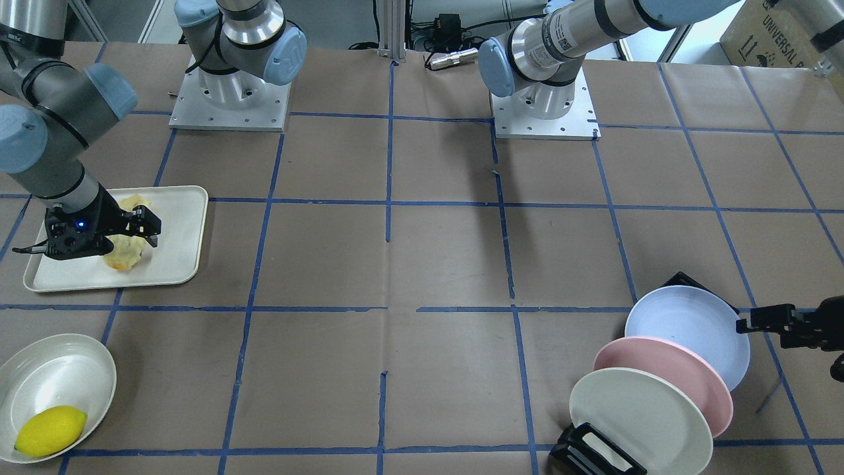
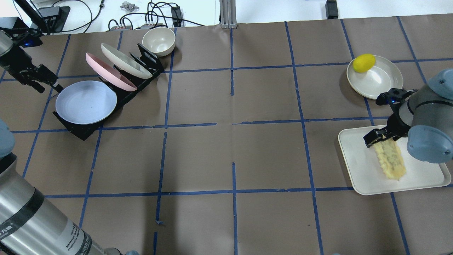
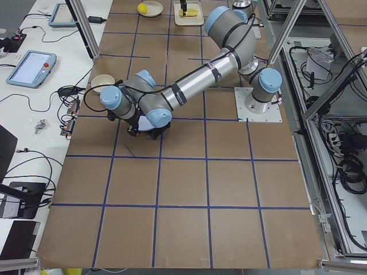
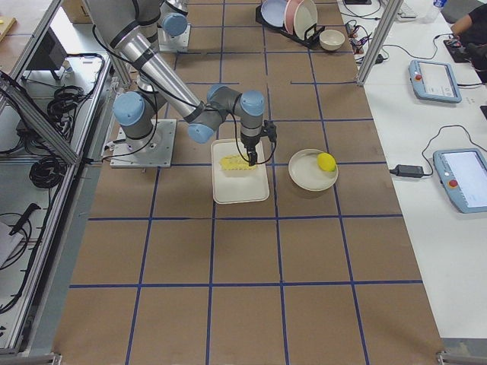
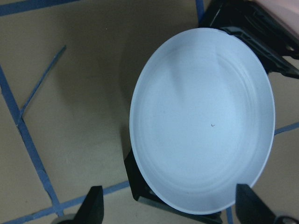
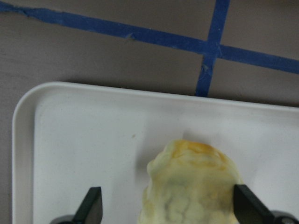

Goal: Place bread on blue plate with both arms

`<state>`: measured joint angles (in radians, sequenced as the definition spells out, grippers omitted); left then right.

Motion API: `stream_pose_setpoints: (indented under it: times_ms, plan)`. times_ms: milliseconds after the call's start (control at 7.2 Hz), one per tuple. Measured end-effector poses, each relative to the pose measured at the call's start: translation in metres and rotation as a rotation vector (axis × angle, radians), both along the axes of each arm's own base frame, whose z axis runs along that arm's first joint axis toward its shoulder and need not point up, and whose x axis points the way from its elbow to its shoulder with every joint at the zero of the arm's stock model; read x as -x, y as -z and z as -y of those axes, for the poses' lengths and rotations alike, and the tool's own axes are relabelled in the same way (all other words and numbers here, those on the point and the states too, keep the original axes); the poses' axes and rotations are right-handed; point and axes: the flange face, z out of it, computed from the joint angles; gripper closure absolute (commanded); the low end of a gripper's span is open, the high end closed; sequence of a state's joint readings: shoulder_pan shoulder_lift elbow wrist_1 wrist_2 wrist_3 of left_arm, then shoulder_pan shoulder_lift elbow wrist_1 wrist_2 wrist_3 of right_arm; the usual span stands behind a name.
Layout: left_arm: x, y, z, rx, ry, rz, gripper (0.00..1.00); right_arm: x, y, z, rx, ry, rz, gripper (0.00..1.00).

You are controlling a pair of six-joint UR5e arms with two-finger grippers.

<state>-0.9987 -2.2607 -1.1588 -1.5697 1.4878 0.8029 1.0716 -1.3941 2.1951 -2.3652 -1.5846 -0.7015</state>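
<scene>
The bread (image 2: 391, 161) lies on a white tray (image 2: 357, 170) at the right. My right gripper (image 2: 380, 138) is open and low over the loaf's far end. In the right wrist view the bread (image 6: 194, 186) sits between the two fingers (image 6: 93, 205), and the jaws are not closed on it. The blue plate (image 2: 86, 102) leans at the front of a black rack (image 2: 148, 58) on the left. My left gripper (image 2: 47, 83) is open beside the plate's rim. In the left wrist view the blue plate (image 5: 205, 121) fills the frame just beyond the open fingers (image 5: 96, 205).
A pink plate (image 2: 109, 71) and a cream plate (image 2: 125, 60) stand in the same rack behind the blue one. A cream bowl (image 2: 158, 40) sits beyond the rack. A lemon (image 2: 364, 62) rests in a cream dish (image 2: 380, 81) next to the tray.
</scene>
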Motion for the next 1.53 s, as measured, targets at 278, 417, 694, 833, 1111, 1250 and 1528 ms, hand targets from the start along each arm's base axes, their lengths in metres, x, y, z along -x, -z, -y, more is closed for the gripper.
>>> stream_pose_setpoints:
  times_ms: [278,417,694,833,1111,1250,1528]
  plan:
    - [0.001,0.030,0.008,-0.016,0.002,-0.004,0.64,0.003,0.002,-0.002,-0.005,0.001,-0.005,0.36]
    - [0.009,0.033,0.012,-0.019,0.012,-0.001,0.84,0.008,0.003,-0.003,-0.008,0.010,-0.005,0.51]
    - [0.022,0.031,0.017,-0.023,0.032,0.006,0.90,0.013,0.007,-0.004,-0.019,0.022,0.003,0.83]
    - [0.024,0.029,0.017,-0.023,0.035,0.010,0.90,0.013,0.008,-0.005,-0.024,0.027,0.004,0.87]
    - [0.023,0.016,0.018,-0.014,0.039,0.026,0.92,0.012,0.002,-0.006,-0.054,0.042,0.012,0.87]
    - [0.023,0.009,0.017,-0.016,0.041,0.033,0.92,0.010,-0.011,-0.004,-0.072,0.066,0.021,0.87]
    - [0.027,-0.014,0.001,-0.045,0.046,0.041,0.92,0.000,-0.046,0.005,-0.100,0.087,0.034,0.85]
